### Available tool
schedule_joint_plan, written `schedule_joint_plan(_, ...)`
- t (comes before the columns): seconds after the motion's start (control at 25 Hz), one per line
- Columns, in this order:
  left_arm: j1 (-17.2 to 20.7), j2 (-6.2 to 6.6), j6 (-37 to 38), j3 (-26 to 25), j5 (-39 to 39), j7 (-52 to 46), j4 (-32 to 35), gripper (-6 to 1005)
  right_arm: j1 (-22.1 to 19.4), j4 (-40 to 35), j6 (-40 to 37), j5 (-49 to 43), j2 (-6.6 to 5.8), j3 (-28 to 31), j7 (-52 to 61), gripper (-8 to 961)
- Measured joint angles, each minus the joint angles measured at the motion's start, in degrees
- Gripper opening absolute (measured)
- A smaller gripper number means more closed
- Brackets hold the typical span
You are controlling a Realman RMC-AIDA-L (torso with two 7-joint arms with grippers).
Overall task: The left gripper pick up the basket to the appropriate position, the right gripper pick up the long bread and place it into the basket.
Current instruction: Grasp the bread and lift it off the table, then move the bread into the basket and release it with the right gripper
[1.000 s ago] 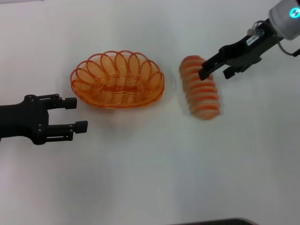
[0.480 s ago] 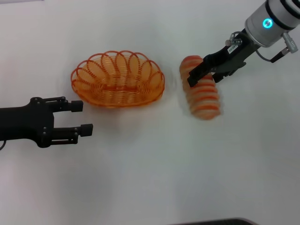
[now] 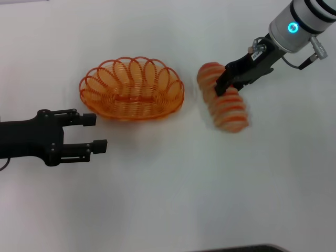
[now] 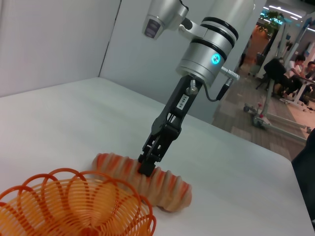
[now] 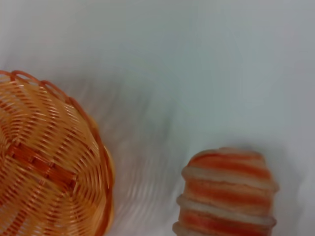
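The orange wire basket (image 3: 131, 89) sits on the white table, left of centre; it also shows in the left wrist view (image 4: 74, 206) and the right wrist view (image 5: 44, 162). The striped long bread (image 3: 231, 113) lies to its right, angled, and shows in both wrist views (image 4: 167, 187) (image 5: 226, 191). My right gripper (image 3: 231, 85) is down on the bread's far half, jaws open and astride it; the left wrist view shows the right gripper (image 4: 149, 164) touching the loaf's top. My left gripper (image 3: 95, 132) is open and empty, low over the table just in front of the basket's left end.
The white table (image 3: 168, 199) spreads out in front of the basket and the bread. A dark edge (image 3: 241, 248) shows at the bottom of the head view.
My right gripper has come down and left onto the bread, whose far end has shifted slightly left. My left gripper has crept to the right, closer to the basket.
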Motion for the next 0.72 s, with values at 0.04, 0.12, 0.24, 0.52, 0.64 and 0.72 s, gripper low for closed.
schedule_joint_plan(0.04,0.0,0.0,0.1,0.0,0.0,0.0,0.0,755,0.0,0.0,0.0,0.0,0.0,0.0,0.0,746)
schedule_joint_plan(0.12,0.0,0.0,0.1,0.0,0.0,0.0,0.0,755,0.0,-0.2,0.0,0.0,0.0,0.0,-0.1,606)
schedule_joint_plan(0.24,-0.1,0.0,0.2,0.0,0.0,-0.1,0.0,755,0.0,-0.6,-0.2,0.0,0.0,0.0,-0.1,505)
schedule_joint_plan(0.52,-0.5,0.25,0.9,-0.2,0.0,-0.8,0.0,754,-2.6,-7.7,-3.8,0.4,-0.22,0.3,-1.8,413)
schedule_joint_plan(0.64,-0.8,0.35,1.3,-0.3,0.0,-1.3,-0.1,754,-3.9,-13.1,-6.2,0.7,-0.25,0.3,-4.0,388)
schedule_joint_plan(0.72,-0.9,0.41,1.3,-0.3,0.0,-1.7,-0.1,754,-4.2,-15.2,-7.0,1.3,-0.44,0.9,-7.0,377)
